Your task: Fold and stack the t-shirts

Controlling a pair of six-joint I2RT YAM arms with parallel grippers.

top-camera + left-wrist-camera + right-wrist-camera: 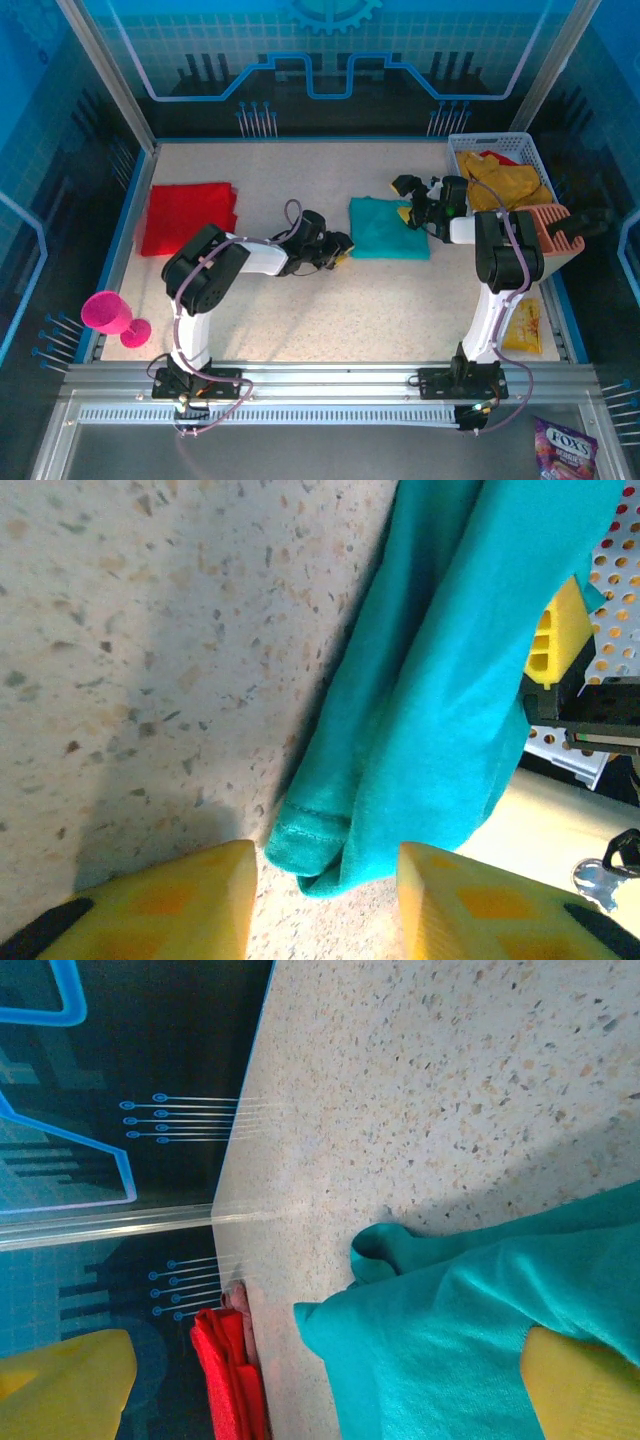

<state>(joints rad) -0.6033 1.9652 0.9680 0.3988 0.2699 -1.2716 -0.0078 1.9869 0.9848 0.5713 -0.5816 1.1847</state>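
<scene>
Partly behind right pincer, teal t-shirt

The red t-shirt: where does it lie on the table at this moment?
In the top view the red t-shirt lies folded at the far left of the table, near its left edge, well apart from the teal t-shirt in the middle.

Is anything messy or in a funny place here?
Yes. A pink goblet sits at the table's left edge, maybe tipped over, and the yellow shirts lie crumpled in the basket, unfolded.
</scene>
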